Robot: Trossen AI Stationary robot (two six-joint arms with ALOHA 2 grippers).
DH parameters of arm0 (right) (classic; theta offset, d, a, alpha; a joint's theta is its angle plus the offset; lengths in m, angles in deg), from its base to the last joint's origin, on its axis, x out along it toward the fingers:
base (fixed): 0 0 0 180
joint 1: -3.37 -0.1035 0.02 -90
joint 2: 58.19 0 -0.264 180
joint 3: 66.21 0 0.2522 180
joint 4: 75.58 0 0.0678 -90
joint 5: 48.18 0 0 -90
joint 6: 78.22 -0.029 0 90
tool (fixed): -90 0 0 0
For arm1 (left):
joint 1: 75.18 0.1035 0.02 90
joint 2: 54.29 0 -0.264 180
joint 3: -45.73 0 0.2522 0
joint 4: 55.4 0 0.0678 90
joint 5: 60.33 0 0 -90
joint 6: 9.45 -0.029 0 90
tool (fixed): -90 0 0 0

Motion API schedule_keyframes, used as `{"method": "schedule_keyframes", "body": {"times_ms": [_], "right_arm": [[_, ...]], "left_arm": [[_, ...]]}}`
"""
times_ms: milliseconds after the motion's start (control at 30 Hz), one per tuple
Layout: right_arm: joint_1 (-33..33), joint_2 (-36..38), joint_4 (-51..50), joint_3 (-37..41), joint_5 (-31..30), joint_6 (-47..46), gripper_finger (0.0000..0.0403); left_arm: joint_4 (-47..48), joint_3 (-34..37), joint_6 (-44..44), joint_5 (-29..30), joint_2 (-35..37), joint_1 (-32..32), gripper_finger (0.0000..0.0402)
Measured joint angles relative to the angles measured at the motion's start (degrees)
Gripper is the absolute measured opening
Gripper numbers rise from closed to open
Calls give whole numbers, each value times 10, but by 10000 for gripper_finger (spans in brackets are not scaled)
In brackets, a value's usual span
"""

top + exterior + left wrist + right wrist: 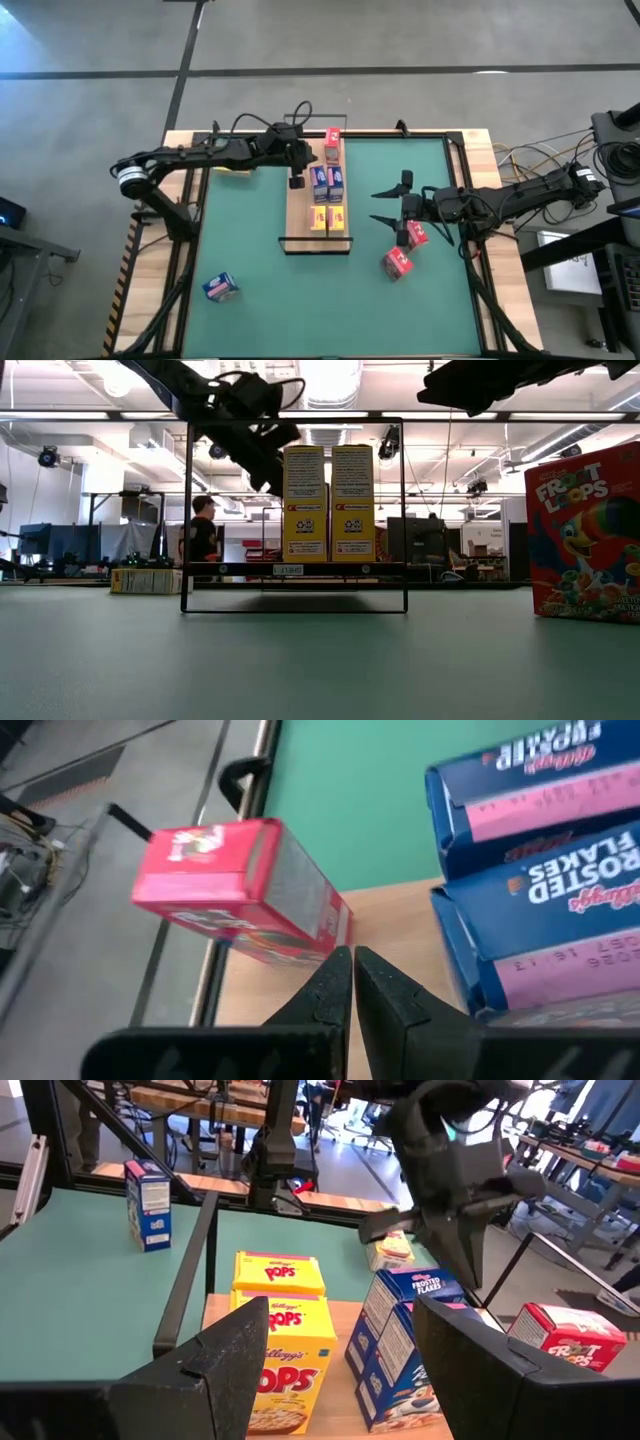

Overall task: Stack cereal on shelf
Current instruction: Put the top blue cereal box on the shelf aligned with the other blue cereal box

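Note:
The shelf (298,205) is a light-wood board in a black wire frame on the green mat. Cereal boxes stand on it: a red one (333,140) at the far end, two blue ones (329,181) in the middle, and two yellow ones (327,218) at the near end. My left gripper (352,970) is shut and empty. It hovers over the board's left side (297,180), pointing slantwise down between the red box (240,890) and the blue boxes (540,890), clear of both. My right gripper (376,205) is open and level above the mat, right of the shelf.
Two red boxes (415,235), (397,264) stand on the mat under and near my right arm. A blue box (220,288) stands near the front left corner. A yellow box (232,170) lies under my left arm. A person (203,528) is in the room behind.

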Motion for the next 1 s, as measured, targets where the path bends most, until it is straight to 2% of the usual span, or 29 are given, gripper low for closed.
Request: {"method": "schedule_keyframes", "body": {"times_ms": [167, 633, 1000], "right_arm": [[0, 0, 0, 0, 0, -4, 237], [0, 0, 0, 0, 0, -5, 238], [0, 0, 0, 0, 0, -4, 237]], "left_arm": [[-15, 0, 3, -2, -17, -1, 0], [-31, 0, -6, -84, -17, -2, 0], [-62, 0, 14, -79, -13, -2, 0]]}}
